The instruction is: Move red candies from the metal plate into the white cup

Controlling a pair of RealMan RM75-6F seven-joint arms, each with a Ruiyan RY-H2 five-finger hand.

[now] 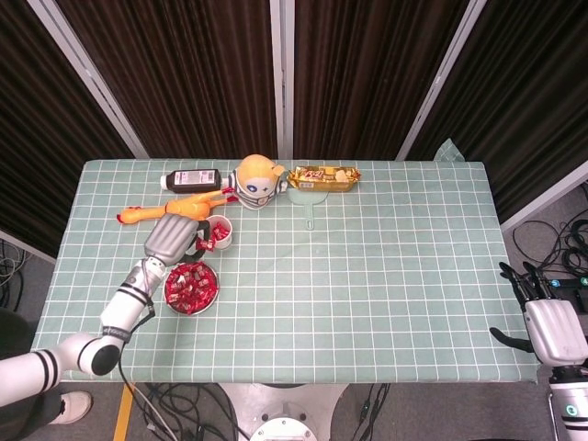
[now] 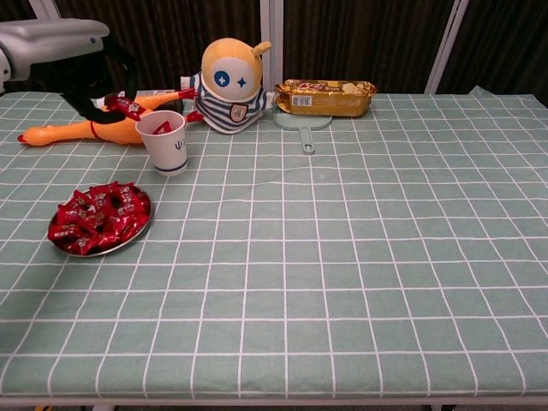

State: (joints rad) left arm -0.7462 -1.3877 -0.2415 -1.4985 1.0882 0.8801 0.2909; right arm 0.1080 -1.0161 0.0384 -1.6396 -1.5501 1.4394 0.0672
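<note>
The left hand (image 2: 75, 64) hangs in the air above the worktop (image 2: 360, 257), which is covered in a pale green checked cloth, with its dark fingers (image 2: 122, 75) curled downward and pinching a red wrapped candy (image 2: 125, 106). Just to the right of that hand and a little lower stands the white paper cup (image 2: 166, 140), upright, with some red candy showing inside its rim; in the head view the hand (image 1: 171, 238) sits right beside the cup (image 1: 218, 231), its fingertips close to the rim. Nearer the robot than the hand lies the round metal plate (image 2: 142, 224), heaped with red wrapped candies (image 2: 94, 217) and standing apart from the cup.

Behind the hand, an orange rubber chicken (image 2: 81, 128) lies on its side, partly hidden by the fingers. Beyond it lies a dark bottle with a white label (image 1: 193, 178), flat on the cloth. To the right of the hand, past the cup, sits a yellow round-headed plush toy in a striped shirt (image 2: 229, 81), and further right a gold-wrapped pack of biscuits (image 2: 325, 97) with a pale green round handled object (image 2: 302, 127) in front of it.

The right hand (image 1: 551, 326) is well apart from all this, off the far right edge of the worktop, fingers spread and holding nothing.
</note>
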